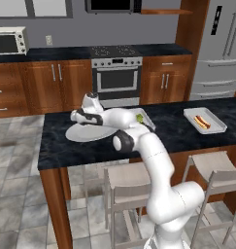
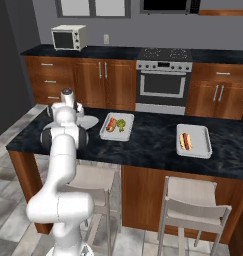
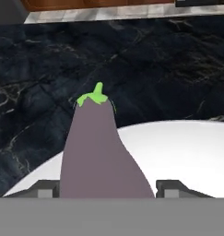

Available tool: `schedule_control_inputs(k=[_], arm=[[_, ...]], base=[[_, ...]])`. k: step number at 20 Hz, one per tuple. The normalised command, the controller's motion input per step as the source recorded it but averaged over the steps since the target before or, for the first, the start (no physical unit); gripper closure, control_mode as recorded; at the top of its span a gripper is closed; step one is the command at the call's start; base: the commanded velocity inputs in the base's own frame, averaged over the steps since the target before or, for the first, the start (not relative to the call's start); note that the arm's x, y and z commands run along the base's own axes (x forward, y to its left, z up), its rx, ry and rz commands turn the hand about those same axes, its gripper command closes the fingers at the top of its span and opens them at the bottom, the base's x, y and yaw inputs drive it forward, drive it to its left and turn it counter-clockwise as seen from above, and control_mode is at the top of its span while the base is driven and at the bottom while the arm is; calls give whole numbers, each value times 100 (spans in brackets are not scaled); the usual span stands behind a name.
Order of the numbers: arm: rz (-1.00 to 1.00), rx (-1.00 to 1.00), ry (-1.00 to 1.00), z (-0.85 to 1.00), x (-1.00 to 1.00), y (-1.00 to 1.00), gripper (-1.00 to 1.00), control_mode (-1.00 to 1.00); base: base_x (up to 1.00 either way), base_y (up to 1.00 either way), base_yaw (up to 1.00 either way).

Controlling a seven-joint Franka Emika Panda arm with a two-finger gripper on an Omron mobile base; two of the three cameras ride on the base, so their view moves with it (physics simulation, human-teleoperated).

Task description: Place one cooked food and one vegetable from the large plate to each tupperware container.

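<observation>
The gripper is straddling a smooth purple eggplant with a green cap, its fingers spread to either side; whether they are touching the skin is hard to tell. The eggplant is lying on the round white plate. Beside the plate, one shallow pale tray is holding food; another tray, farther off, is holding a hot dog.

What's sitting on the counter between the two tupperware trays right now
Nothing. In the right base view the dark counter lies bare between the near tray and the far tray.
</observation>
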Motion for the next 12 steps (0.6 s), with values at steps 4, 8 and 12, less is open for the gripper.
schedule_control_inputs(k=[4, 8, 12], arm=[[0, 0, 0, -15, 0, 12, 100, -100], [0, 0, 2, -13, -1, 1, 100, -100], [0, 0, -7, 3, -61, -33, 100, -100]], base=[[0, 0, 0], [0, 0, 0], [0, 0, 0]])
